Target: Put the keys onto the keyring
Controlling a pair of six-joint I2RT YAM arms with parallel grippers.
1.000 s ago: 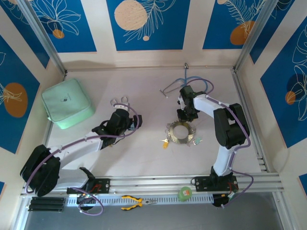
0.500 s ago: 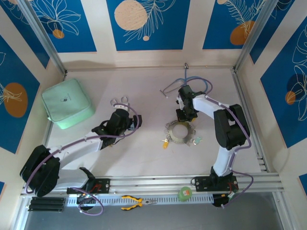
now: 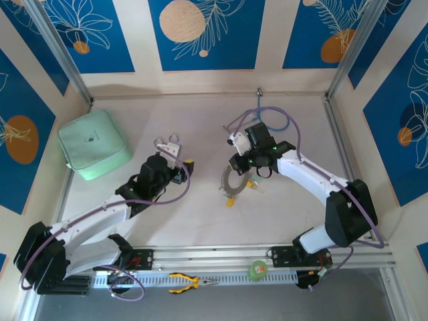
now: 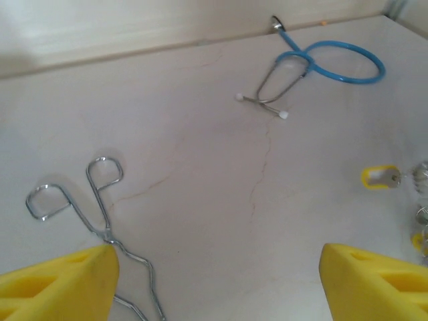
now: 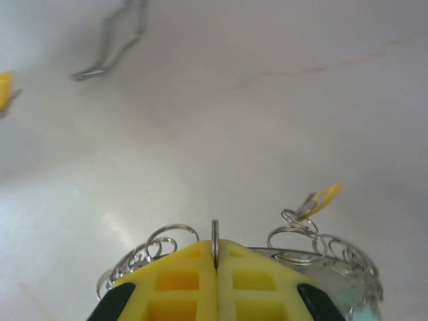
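Right fingers point(image 5: 180, 284) pinch the keyring point(image 5: 334, 264); left fingers point(image 4: 60, 284) stand wide apart.

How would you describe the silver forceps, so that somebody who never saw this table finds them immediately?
Start from the mint-green pouch on the left side of the table. To its right, just ahead of the open left gripper, the forceps lie flat. They are thin bare metal with two finger loops, unlike the blue-tubed stethoscope at the far edge.
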